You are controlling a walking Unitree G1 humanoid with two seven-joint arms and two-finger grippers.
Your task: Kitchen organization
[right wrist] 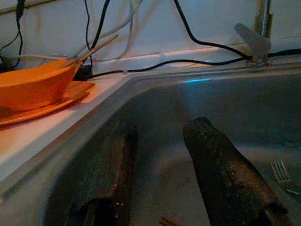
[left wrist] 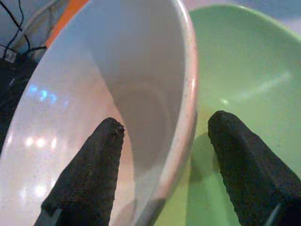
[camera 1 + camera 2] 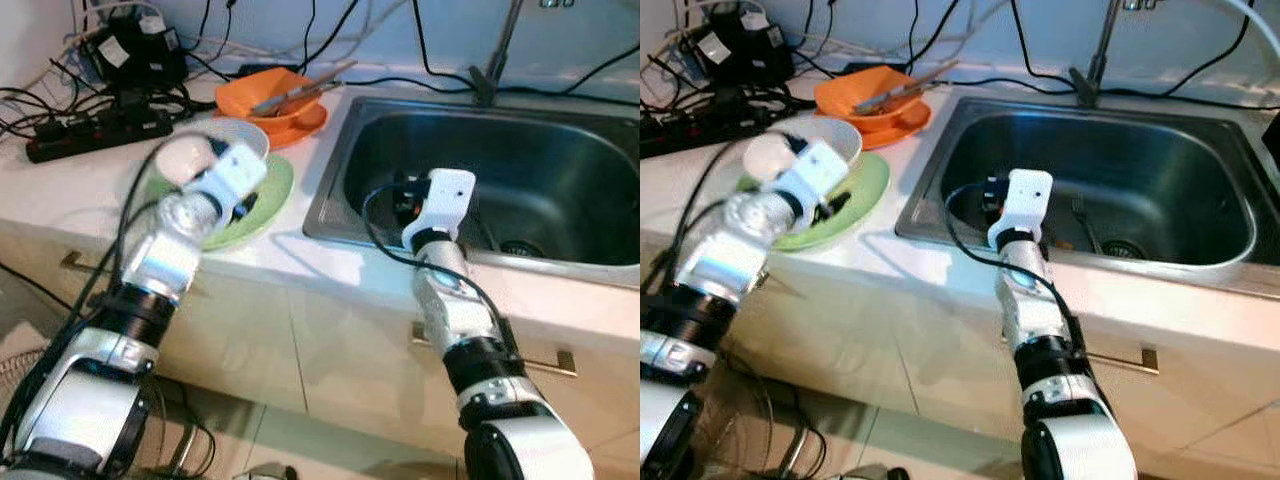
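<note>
A white bowl sits on a green plate on the counter, left of the sink. My left gripper is open at the bowl's near rim: one finger is inside the bowl, the other outside it above the green plate. The rim stands in the gap and neither finger presses on it. My right gripper is open and empty, hanging low over the front left part of the steel sink. A fork lies on the sink floor beyond it.
An orange bowl holding long utensils rests on an orange plate behind the green plate. A black power strip and tangled cables lie at the counter's back left. The faucet rises behind the sink, and a drain shows inside it.
</note>
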